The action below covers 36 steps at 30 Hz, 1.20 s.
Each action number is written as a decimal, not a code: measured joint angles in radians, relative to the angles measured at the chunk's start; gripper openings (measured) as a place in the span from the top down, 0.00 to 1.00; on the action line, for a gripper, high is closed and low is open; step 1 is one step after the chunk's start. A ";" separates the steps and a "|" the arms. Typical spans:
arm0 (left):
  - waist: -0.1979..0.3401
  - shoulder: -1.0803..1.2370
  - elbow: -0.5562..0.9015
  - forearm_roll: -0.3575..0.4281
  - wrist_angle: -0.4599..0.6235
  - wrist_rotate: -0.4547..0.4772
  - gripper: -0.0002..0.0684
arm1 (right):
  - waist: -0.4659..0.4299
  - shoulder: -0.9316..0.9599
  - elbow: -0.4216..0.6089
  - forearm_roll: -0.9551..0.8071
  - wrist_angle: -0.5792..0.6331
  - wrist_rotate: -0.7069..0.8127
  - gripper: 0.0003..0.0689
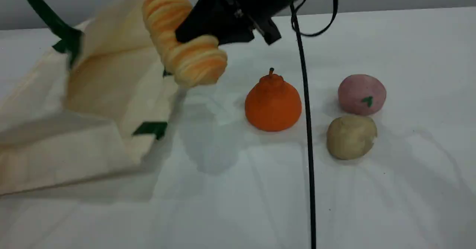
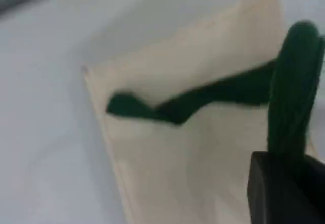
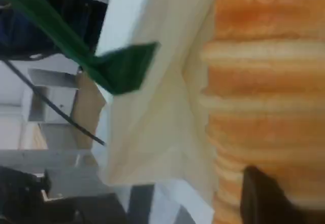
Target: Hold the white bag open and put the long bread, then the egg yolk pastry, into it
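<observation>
- Hanging over the mouth of the white bag (image 1: 55,148), the long bread (image 1: 186,44) is clear of the surface (image 1: 409,204). One end tips down toward the camera and the other points at the bag's raised wall. I judge it is not yet inside.
- The right fingers (image 3: 269,198) are clamped on the bread near its middle. That probably leaves both ends free, so the loaf can be steered lengthwise into the opening.
- The left fingers (image 2: 287,188) pinch the green strap (image 2: 297,82). In the scene view that strap runs up taut to the top-left edge and pulls the bag's upper wall off the lower one. The lift is what gives the bag a mouth, since the soft canvas would otherwise lie flat.
- The bag lies on its side with the opening facing right, toward the food, which makes for a short carry.
- The egg yolk pastry (image 1: 351,137) sits on the surface at the right, just beside a pink ball (image 1: 361,94) and near an orange fruit (image 1: 273,102). It comes second in the order, hence untouched.
- A black cable (image 1: 308,130) hangs down between the fruit and the pastry, and the right arm could snag it when reaching for the pastry.
- The next move calls for lowering the bread well past the rim before letting go, or it may roll off the edge.
</observation>
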 joint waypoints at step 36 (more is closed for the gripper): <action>0.000 -0.123 -0.002 -0.350 -0.003 0.311 0.86 | -0.223 -0.001 -0.120 -0.104 0.219 0.190 0.86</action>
